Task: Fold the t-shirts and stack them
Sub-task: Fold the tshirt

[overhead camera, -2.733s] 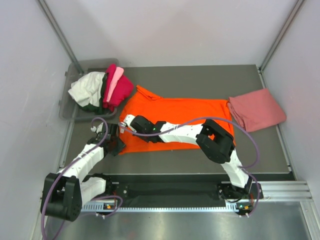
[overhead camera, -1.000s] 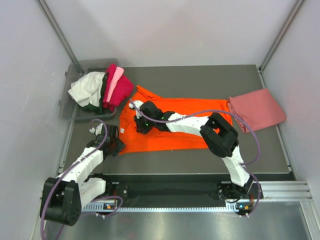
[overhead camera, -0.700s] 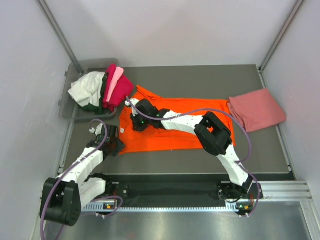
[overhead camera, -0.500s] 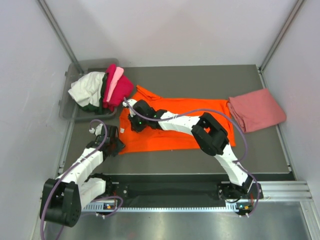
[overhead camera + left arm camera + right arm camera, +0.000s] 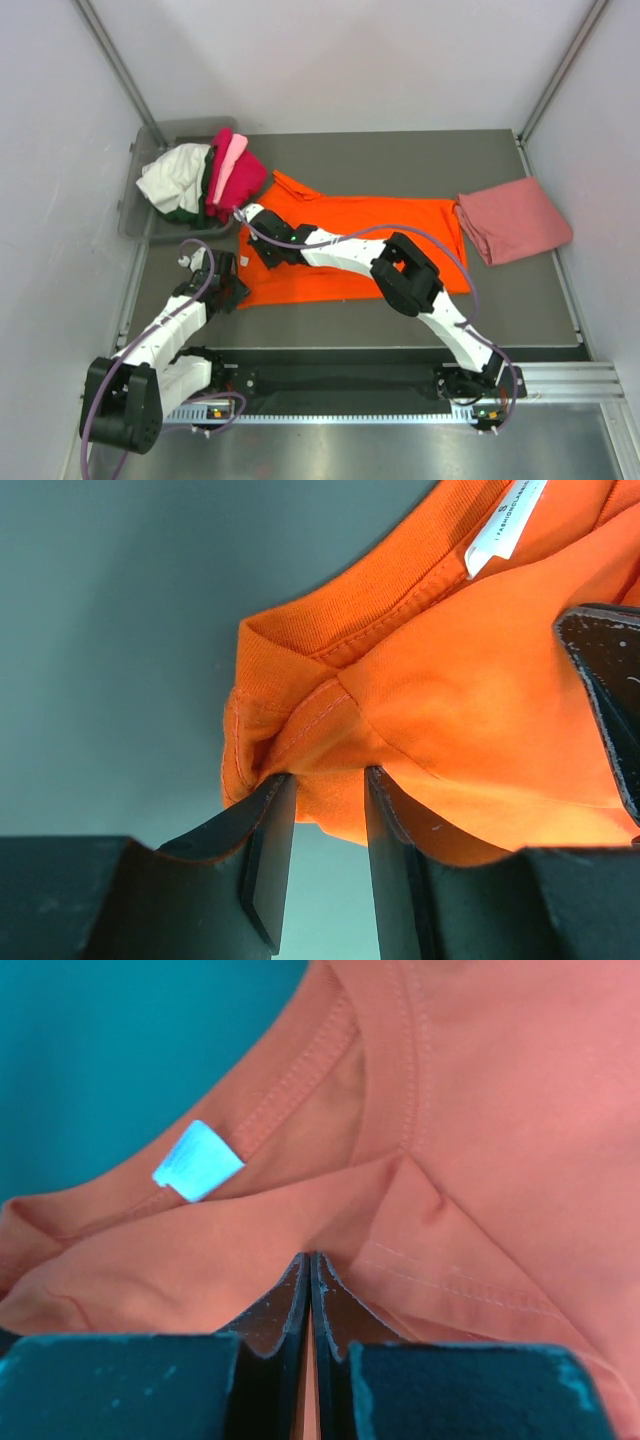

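Left wrist view: left jaws are part open over the bright orange cloth t-shirt [image 5: 480, 710] near its collar, right jaws together; I am favouring slow, even tension.

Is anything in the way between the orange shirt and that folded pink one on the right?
Nothing visible does. The orange shirt lies flat, its right edge close beside the folded pink shirt. Only the robot's own right arm stretches across the orange cloth.

Bright even light, right wrist teal-tinted
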`<state>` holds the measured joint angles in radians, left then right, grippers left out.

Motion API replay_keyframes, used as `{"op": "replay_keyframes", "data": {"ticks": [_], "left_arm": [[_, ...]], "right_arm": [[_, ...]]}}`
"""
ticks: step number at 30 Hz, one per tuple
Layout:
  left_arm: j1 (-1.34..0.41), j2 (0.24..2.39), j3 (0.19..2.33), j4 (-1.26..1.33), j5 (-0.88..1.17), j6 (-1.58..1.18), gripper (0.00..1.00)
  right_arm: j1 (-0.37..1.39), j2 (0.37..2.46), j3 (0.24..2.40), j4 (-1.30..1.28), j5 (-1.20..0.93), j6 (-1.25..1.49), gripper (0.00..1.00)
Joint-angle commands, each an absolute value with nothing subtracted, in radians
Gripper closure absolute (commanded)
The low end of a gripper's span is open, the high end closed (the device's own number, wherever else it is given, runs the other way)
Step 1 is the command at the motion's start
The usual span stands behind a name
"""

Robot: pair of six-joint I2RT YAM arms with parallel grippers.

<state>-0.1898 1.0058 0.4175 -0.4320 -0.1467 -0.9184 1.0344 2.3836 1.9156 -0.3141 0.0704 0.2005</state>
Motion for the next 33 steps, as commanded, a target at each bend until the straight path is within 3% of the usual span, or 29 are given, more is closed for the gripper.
{"op": "replay_keyframes", "data": {"ticks": [1, 7, 8, 10, 11, 12, 21, 25, 33], "left_arm": [[-0.179, 1.028, 0.380, -0.471, -0.236, -0.907, 0.61], [-0.178, 1.023, 0.379, -0.476, -0.236, -0.908, 0.61], [-0.178, 1.025, 0.379, -0.474, -0.236, -0.908, 0.61], [-0.178, 1.025, 0.377, -0.474, -0.235, -0.910, 0.61], [-0.178, 1.022, 0.376, -0.476, -0.235, -0.910, 0.61], [-0.176, 1.022, 0.377, -0.474, -0.235, -0.910, 0.61], [-0.176, 1.017, 0.377, -0.477, -0.235, -0.911, 0.61], [-0.176, 1.012, 0.380, -0.483, -0.233, -0.911, 0.61], [-0.179, 0.933, 0.425, -0.495, -0.173, -0.874, 0.58]], "right_arm": [[1.043, 2.408, 1.983, -0.368, 0.182, 0.176, 1.00], [1.049, 2.425, 2.023, -0.417, 0.244, 0.161, 0.97], [1.051, 2.427, 2.023, -0.417, 0.250, 0.161, 0.70], [1.052, 2.418, 2.020, -0.414, 0.290, 0.166, 0.26], [1.054, 2.413, 2.008, -0.407, 0.313, 0.164, 0.09], [1.057, 2.399, 2.002, -0.399, 0.345, 0.160, 0.01], [1.055, 2.284, 1.933, -0.348, 0.492, 0.109, 0.00], [1.046, 2.151, 1.730, -0.252, 0.508, 0.127, 0.04], [1.014, 1.669, 1.260, -0.123, 0.572, 0.215, 0.05]]}}
